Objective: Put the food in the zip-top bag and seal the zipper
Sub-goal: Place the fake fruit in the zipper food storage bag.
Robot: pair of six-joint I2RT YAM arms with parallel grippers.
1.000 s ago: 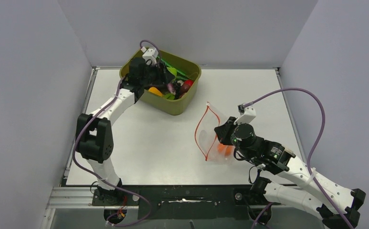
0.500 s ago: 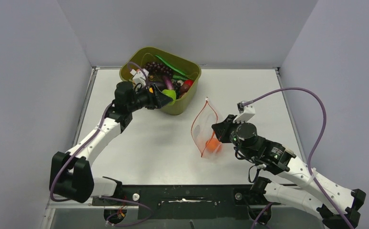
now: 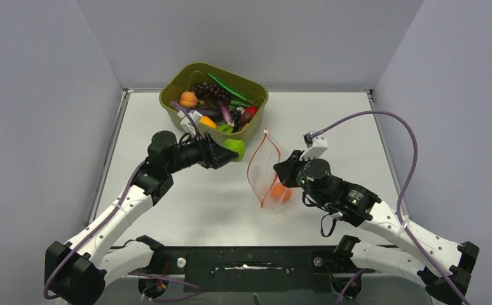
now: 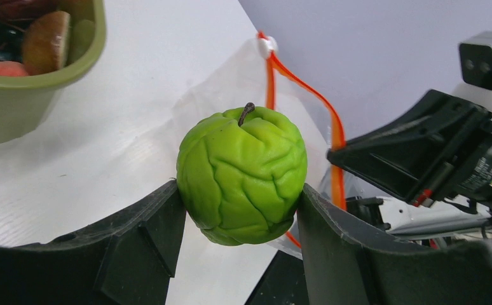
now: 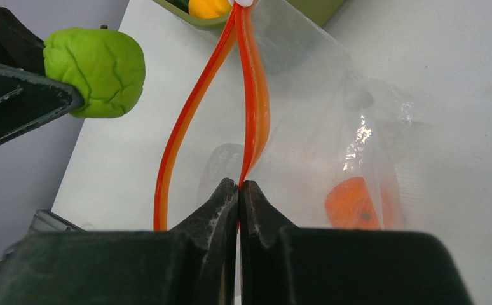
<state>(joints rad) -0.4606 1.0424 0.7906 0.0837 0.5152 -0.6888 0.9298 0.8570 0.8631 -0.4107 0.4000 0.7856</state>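
left jaws: clamping the green fruit (image 4: 242,175), hanging just beside the bag mouth
right jaws: pinching shut on the zipper (image 5: 254,95), holding the zip-top bag (image 3: 264,175) open; orange fruit (image 5: 353,203) lying inside
risk: mouth looking narrow; fruit catching the strip, bag folding or slipping free
change: fruit travelling from the tub (image 3: 260,95) toward the bag, bag shifting toward it
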